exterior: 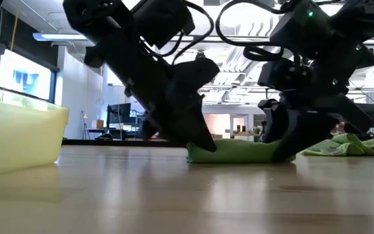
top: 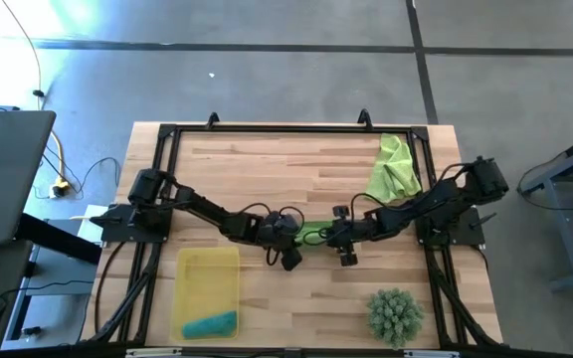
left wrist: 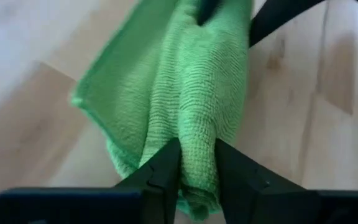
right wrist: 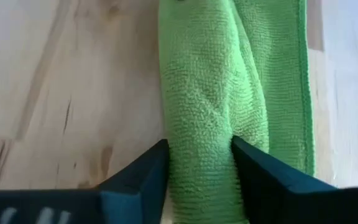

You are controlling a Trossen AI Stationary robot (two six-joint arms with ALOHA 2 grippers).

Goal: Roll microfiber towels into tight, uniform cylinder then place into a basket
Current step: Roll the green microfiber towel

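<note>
A lime green microfiber towel (top: pixel 312 236), rolled into a loose long bundle, lies on the wooden table's middle. My left gripper (top: pixel 299 241) is shut on its left end and my right gripper (top: pixel 326 237) on its right end. In the low view the towel (exterior: pixel 239 153) rests flat on the table between the two. A second lime green towel (top: pixel 394 169) lies crumpled at the far right. The yellow basket (top: pixel 182 288) stands near left, with a teal towel (top: pixel 212 324) lying in it. My left gripper pinches the roll's left end (left wrist: pixel 197 140) between its two fingers (left wrist: pixel 163 171), across the roll's thickness. The fingers slant down from the table's left and point along the roll. That end rests on the table. My right gripper has the roll's right end (right wrist: pixel 199 130) between its two fingers (right wrist: pixel 148 171), which touch it on both sides. They slant down from the table's right and point along the roll. A flat flap of cloth (right wrist: pixel 288 93) spreads beside the roll on the table.
A spiky green ball-shaped plant (top: pixel 396 314) stands near the table's near right corner. A black frame (top: pixel 267 129) runs along the table's far edge and sides. Bare wood lies between the basket and the plant.
</note>
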